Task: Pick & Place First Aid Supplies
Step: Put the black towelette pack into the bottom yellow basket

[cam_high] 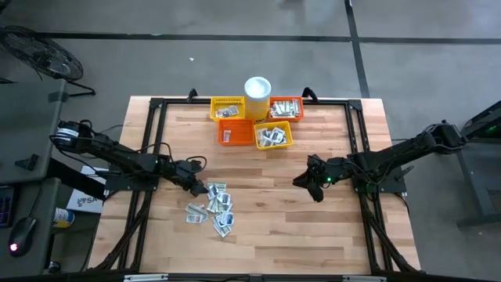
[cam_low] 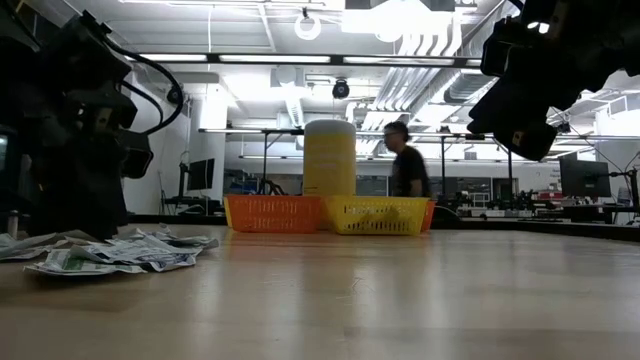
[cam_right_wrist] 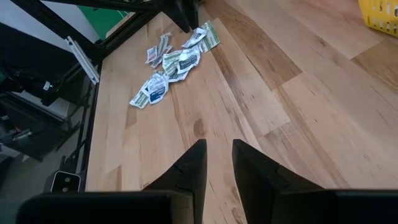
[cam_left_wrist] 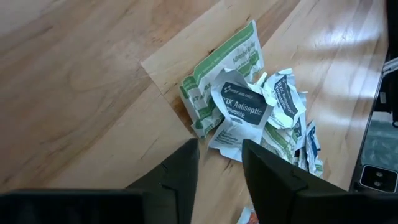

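The first aid supplies, a heap of small white and green printed sachets (cam_high: 213, 208), lie on the wooden table left of centre, and show in the low view too (cam_low: 110, 252). My left gripper (cam_high: 196, 187) is low at the heap's left edge and open. In the left wrist view its fingertips (cam_left_wrist: 221, 155) stand on either side of the near corner of a white antiseptic sachet (cam_left_wrist: 239, 109), which lies on a green-edged packet (cam_left_wrist: 217, 68). My right gripper (cam_high: 310, 185) hangs above the bare table right of centre, mostly closed, with nothing between its fingers (cam_right_wrist: 217, 163). My left gripper comes slanting down at the heap from the table's left side, and the white sachet's near corner (cam_left_wrist: 222, 142) lies just ahead of the gap between its fingers. I cannot tell whether either finger touches it.
Several small mesh baskets stand at the far middle: yellow (cam_high: 228, 108), orange (cam_high: 286, 108), red-orange (cam_high: 235, 132) and yellow (cam_high: 273, 135), some with sachets inside. A white-lidded yellow canister stands among them. A black frame (cam_high: 156, 125) rims the table. A person (cam_low: 408, 160) walks far behind.
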You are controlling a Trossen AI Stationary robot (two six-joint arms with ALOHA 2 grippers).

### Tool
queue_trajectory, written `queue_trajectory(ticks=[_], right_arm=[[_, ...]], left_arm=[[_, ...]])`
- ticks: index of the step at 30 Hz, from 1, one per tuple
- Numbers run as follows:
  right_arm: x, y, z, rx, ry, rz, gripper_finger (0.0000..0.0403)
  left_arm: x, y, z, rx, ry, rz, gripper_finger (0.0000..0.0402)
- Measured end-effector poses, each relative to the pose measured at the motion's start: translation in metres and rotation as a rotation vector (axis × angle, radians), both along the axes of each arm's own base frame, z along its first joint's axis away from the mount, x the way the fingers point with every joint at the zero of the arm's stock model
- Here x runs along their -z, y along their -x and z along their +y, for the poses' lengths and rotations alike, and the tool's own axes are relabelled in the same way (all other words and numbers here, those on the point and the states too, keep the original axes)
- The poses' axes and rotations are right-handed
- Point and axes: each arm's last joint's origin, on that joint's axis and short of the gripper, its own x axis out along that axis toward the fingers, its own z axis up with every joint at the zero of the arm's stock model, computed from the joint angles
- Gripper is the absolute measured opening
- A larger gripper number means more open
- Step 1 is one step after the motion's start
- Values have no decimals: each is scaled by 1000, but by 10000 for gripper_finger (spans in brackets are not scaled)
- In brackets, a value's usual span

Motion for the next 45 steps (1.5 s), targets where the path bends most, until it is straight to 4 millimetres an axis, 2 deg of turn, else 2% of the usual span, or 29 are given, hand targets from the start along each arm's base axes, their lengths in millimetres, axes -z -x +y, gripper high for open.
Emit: queue_trajectory(ticks=[11, 26, 33, 45], right_arm=[[0, 0, 0, 1, -2, 0, 71], [0, 0, 0, -3, -4, 1, 71], [0, 0, 0, -3, -4, 1, 71], [0, 0, 0, -4, -4, 1, 71]], left_arm=[[-6, -5, 0, -26, 7, -81, 77], [-7, -6, -2, 26, 30, -92, 4], [-8, -7, -3, 47, 50, -107, 2], [-19, -14, -4, 44, 86, -240, 1]])
